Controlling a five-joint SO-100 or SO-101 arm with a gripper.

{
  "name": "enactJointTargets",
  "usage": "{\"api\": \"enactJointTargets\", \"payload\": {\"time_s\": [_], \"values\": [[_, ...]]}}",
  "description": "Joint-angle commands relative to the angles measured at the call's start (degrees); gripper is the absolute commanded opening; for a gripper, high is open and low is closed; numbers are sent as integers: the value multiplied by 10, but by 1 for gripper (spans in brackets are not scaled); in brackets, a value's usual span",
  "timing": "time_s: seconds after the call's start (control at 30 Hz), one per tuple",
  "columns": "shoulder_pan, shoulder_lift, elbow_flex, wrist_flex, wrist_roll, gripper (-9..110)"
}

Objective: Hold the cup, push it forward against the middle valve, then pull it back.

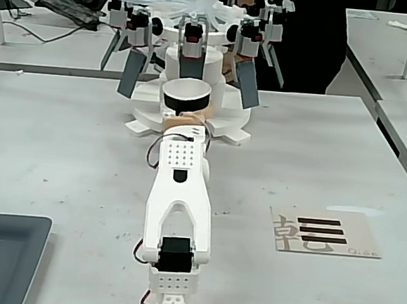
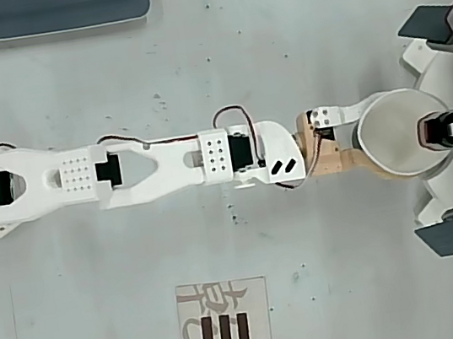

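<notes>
1. Cup (image 2: pixel 396 134) in hand: our gripper (image 2: pixel 351 144) is closed round the paper cup's lower part, the tan finger (image 2: pixel 336 157) along one side and the white one (image 2: pixel 325 116) along the other, with the cup upright and its mouth open to the overhead view.
2. Cup's place: in the fixed view the cup (image 1: pixel 185 94) stands at the foot of the white dispenser column (image 1: pixel 194 60), directly below the red-and-black head of the middle valve (image 1: pixel 193 33); from overhead that head (image 2: pixel 450 126) overhangs the cup's far rim.
3. Step in hand, as we judge it: the forward push. We cannot tell whether the paddle is already pressed. We want a straight drive along the arm's own line, the cup kept level, the grip firm but not crushing the paper.
4. Edges: slanted grey paddles (image 1: pixel 132 72) flank the cup on both sides, so sideways drift is the hazard.
5. Open room: behind the cup the table (image 1: pixel 63 148) lies bare along the arm (image 2: pixel 157 164), leaving a clear path for the pull back; the printed card (image 2: pixel 225 327) and dark tray (image 2: pixel 54 12) sit well apart.
</notes>
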Motion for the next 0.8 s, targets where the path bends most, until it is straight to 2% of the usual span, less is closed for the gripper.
{"api": "enactJointTargets", "payload": {"time_s": [0.0,0.33,0.6,0.77], "values": [[-6,63,63,-12,-1,3],[-7,373,510,-163,-5,3],[-7,505,664,-191,-9,3],[-7,533,690,-196,-11,3]]}}
